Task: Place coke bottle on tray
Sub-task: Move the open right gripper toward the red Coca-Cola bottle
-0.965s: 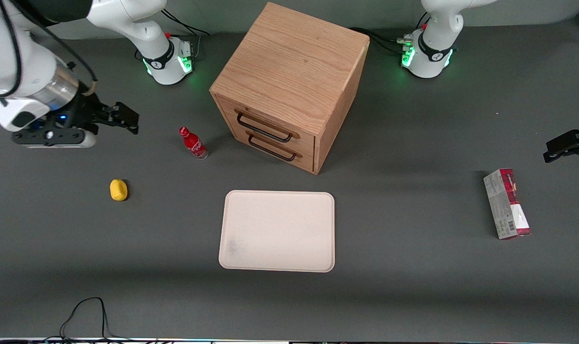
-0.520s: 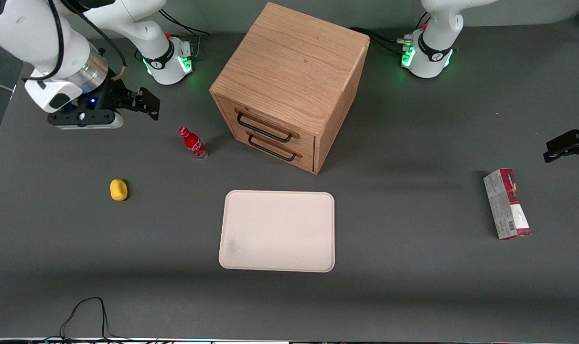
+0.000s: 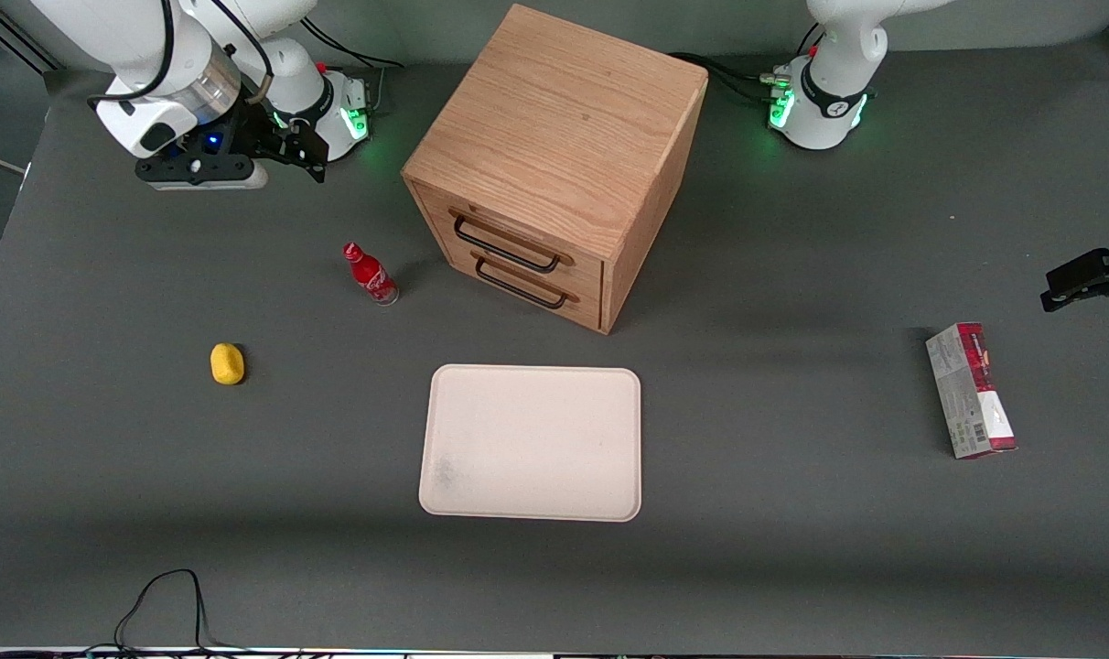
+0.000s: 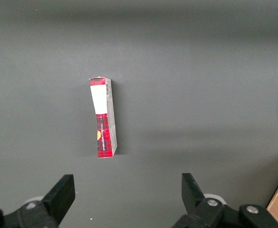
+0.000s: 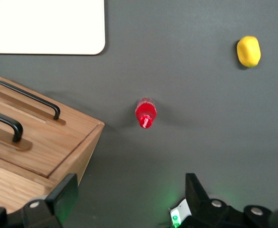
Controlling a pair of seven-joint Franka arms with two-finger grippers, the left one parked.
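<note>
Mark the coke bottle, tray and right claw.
coke bottle (image 3: pixel 370 275): front view, on its red body.
tray (image 3: pixel 532 443): front view, on its bare flat middle.
claw (image 5: pixel 129 197): right wrist view, open, above the table, midway between its fingertips.

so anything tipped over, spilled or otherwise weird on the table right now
Nothing stands out. The coke bottle stands upright beside the wooden cabinet, whose drawers are shut. The tray lies flat with only a faint grey smudge. The open claw hangs above the table, farther from the front camera than the bottle.

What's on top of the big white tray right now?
Nothing sits on the tray except a faint grey smudge. The coke bottle stands on the table near the drawer cabinet. The open gripper hovers farther back.
</note>
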